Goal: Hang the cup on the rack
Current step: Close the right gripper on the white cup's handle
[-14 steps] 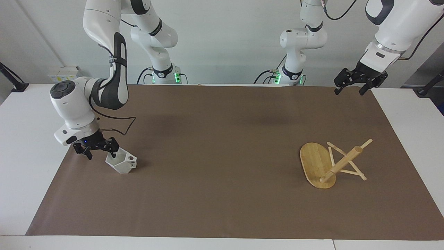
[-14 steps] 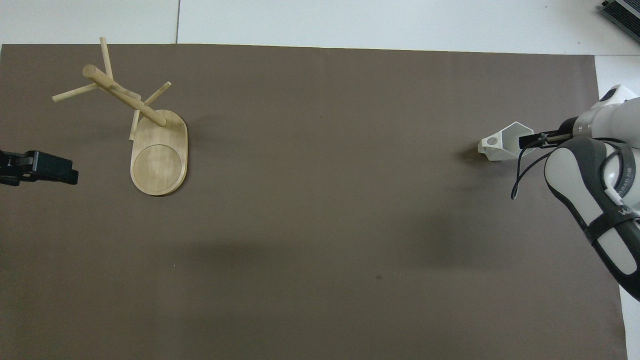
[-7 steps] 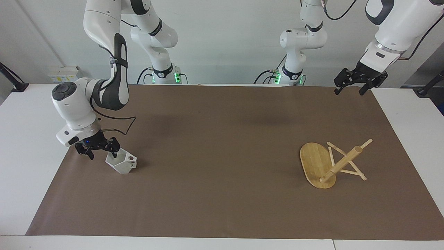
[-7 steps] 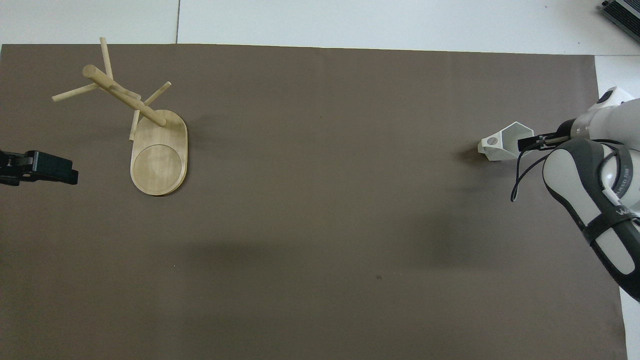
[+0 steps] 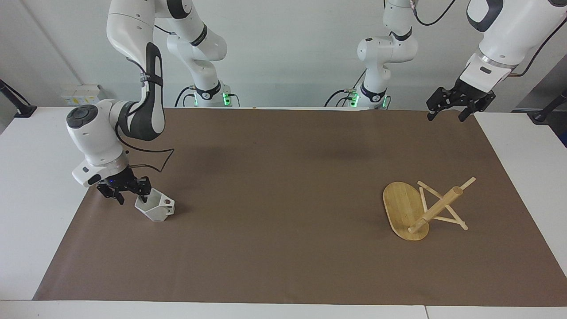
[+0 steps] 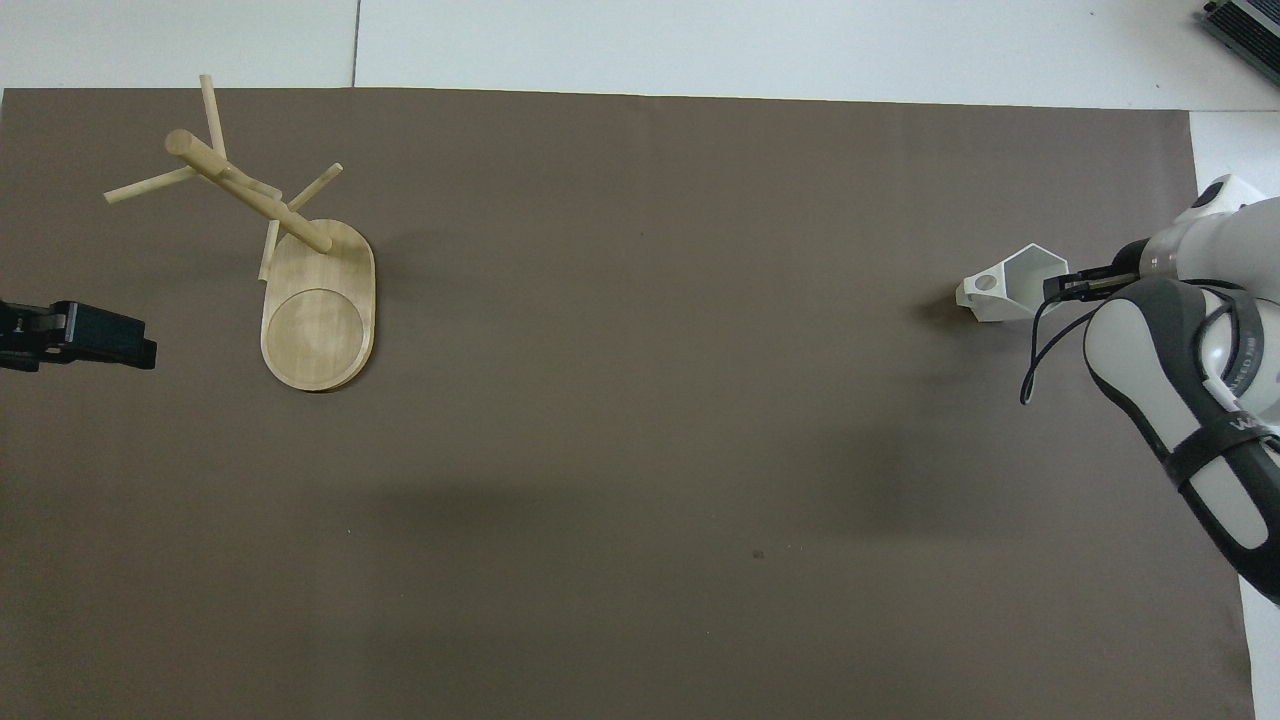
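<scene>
Your right end effector (image 5: pixel 126 193) sits low at the cup (image 5: pixel 155 208) rim, can't tell its grip. Left end effector (image 5: pixel 446 111) hangs open, waiting, w/ the rack (image 5: pixel 405 210) upright on the worktop (image 5: pixel 274 186).

White wall (image 5: pixel 283 53), white table (image 5: pixel 26 212) w/ brown mat (image 5: pixel 283 199).

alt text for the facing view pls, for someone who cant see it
The right end effector is down at the rim of a white cup on a brown mat. Toward the left arm's end, a bamboo rack stands on the mat; the left end effector waits open above the mat's edge.
</scene>
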